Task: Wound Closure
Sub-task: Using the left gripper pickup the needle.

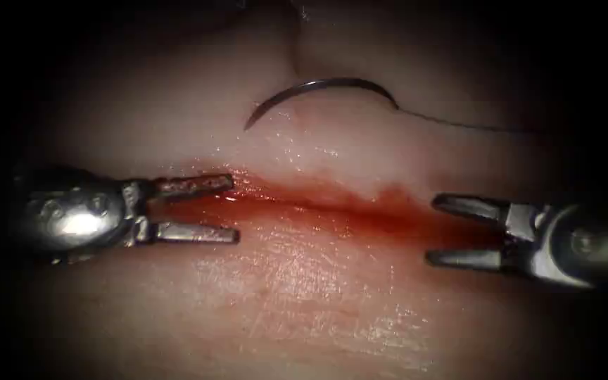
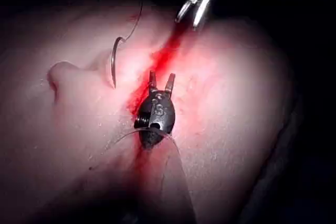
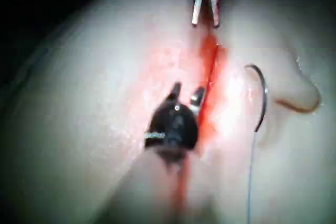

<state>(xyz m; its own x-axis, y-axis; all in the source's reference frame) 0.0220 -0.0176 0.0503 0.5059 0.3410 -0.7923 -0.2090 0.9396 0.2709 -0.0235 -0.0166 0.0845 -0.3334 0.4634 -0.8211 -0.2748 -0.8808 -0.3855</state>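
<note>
No brand, label or writing can be read on anything here. The cut (image 1: 332,207) runs across the tissue (image 1: 304,295), lined with red fluid (image 1: 381,214). The left pincer (image 1: 233,209) sits at the cut's left end, jaws spread and grasping nothing; the right pincer (image 1: 432,231) sits at the cut's right end, likewise released and empty. The needle (image 1: 318,88) lies free on the tissue beyond the cut, well apart from both pincers, its arc resting on the surface of the flesh rather than buried in it. The thread (image 1: 459,123) trails from the needle's right end away from the cut.

The left wrist view shows the left pincer (image 2: 161,80) over the cut with the right pincer (image 2: 190,18) facing it. The right wrist view shows thread (image 3: 252,171) hanging from the needle (image 3: 261,95) beside the cut.
</note>
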